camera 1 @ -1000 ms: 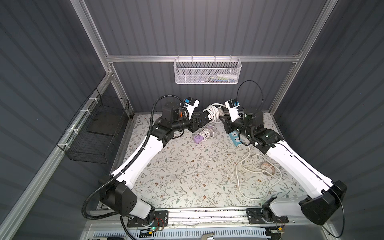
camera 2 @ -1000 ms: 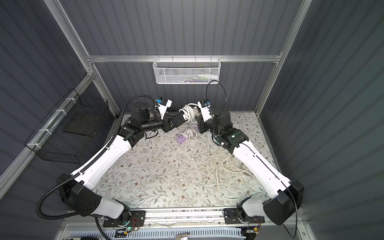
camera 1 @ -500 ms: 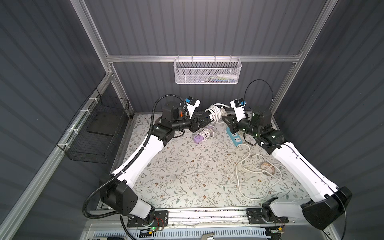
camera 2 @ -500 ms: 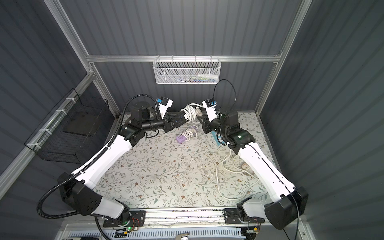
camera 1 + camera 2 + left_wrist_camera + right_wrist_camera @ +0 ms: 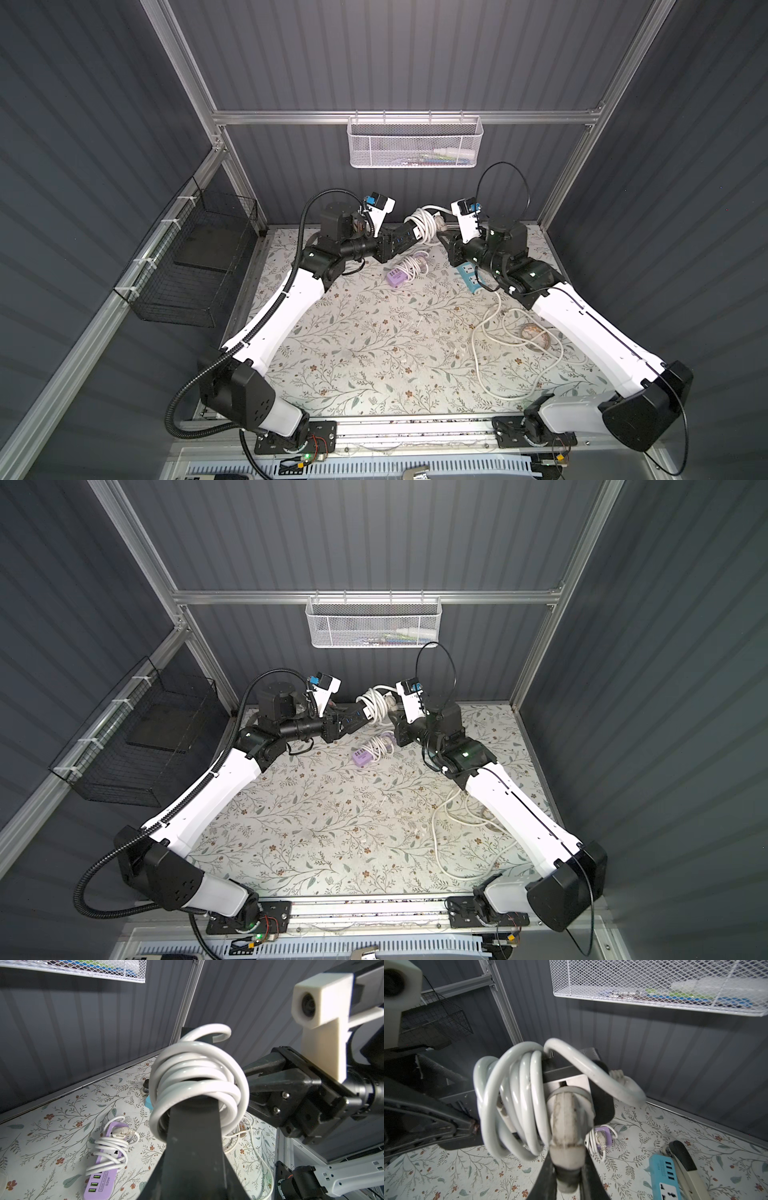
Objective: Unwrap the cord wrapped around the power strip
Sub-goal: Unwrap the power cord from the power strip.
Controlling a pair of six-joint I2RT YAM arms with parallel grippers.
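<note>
Power strip (image 5: 410,233): black; raised above the mat at 12 o'clock; we find the white cord (image 5: 420,220) coiled around it.
Left gripper (image 5: 394,245): clamped on the strip's 9 o'clock end.
Right gripper (image 5: 444,237): closed on the cord's plug (image 5: 566,1122); at 3 o'clock of the coil.
White mesh basket (image 5: 374,149): rear rail, 12 o'clock; we see pale, green and blue items inside, too blurred to name.
Black wire basket (image 5: 166,307): side wall, 9 o'clock; holds a dark flat slab (image 5: 208,249).
Mat (image 5: 353,332): purple strip (image 5: 395,276), cord-wrapped, rear centre; blue strip (image 5: 468,276) at 2 o'clock.
</note>
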